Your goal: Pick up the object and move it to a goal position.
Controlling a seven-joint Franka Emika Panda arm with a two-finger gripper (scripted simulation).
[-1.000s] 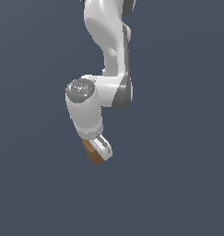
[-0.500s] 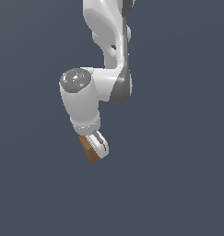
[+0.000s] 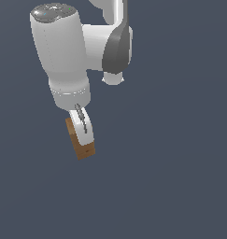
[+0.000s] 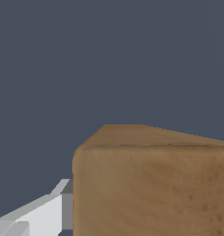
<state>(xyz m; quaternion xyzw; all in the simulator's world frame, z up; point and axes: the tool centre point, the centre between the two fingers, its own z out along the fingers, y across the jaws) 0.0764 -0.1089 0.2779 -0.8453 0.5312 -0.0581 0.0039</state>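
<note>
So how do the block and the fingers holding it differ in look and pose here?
The block is tan-brown with a mottled, wood-like surface; the fingers are smooth white with a grey strip. The block is boxy and flat-faced, while the fingers are slim and angular. The block pokes out past the fingertips, its end uncovered. Both tilt the same way in the exterior view, with nothing visible beneath them.

one robot arm (image 3: 63, 51) in shot, carrying one white gripper (image 3: 83, 128). one tan-brown block (image 3: 80, 142) with it, and the wrist view shows that same single block (image 4: 150, 184). nothing else to count.
</note>
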